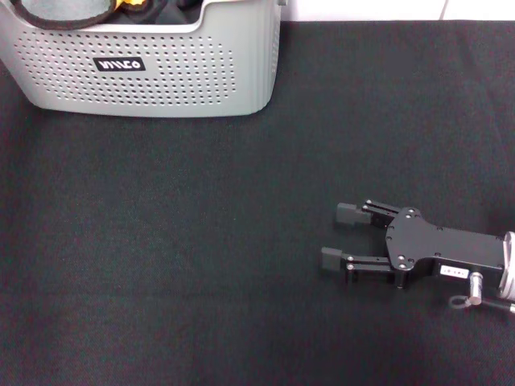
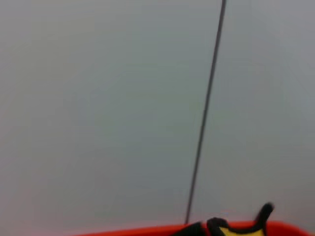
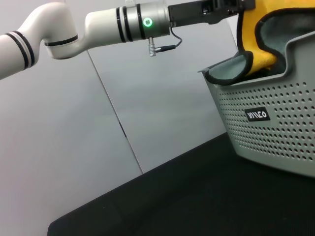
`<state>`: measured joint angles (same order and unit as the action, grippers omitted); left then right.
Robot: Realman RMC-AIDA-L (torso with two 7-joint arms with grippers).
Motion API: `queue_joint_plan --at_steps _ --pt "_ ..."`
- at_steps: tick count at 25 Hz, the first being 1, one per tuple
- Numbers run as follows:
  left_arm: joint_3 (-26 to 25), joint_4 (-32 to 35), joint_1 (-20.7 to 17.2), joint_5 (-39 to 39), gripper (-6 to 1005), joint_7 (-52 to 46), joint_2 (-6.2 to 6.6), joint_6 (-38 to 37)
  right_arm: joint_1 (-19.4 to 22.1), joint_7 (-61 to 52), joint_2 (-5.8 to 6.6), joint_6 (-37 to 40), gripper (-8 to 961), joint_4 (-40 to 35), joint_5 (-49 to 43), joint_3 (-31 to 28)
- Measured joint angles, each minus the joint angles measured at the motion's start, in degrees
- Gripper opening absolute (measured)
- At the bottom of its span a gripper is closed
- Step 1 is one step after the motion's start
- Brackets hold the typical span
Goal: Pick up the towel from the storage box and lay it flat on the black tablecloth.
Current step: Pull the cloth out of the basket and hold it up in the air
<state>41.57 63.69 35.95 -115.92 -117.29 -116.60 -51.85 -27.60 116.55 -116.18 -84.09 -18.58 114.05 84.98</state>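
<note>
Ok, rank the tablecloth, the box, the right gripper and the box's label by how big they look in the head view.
1. Tablecloth, fills most of the view.
2. Box, though cut off by the picture's edge.
3. Right gripper, open, resting low over the cloth.
4. Label, smallest.

The storage box [image 1: 153, 72] is set on the black tablecloth [image 1: 201, 241] at its far left. The towel [image 3: 253, 37] is held above the box by the left pincer [image 3: 231, 7]. The right pincer [image 1: 342, 237] is placed right of and nearer than the box.
</note>
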Motion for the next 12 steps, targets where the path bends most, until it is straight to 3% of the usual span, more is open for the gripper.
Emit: queue_joint_plan --at_steps 5,12 --pt "-0.01 2.87 -3.16 10.07 15 2.72 0.33 -6.29 1.00 1.52 0.00 -0.93 869 -0.04 1.07 0.00" --pt "-0.05 7.58 -8.03 27.77 20 7.84 0.34 -21.00 1.52 3.77 0.38 -2.87 868 -0.65 3.82 -0.79"
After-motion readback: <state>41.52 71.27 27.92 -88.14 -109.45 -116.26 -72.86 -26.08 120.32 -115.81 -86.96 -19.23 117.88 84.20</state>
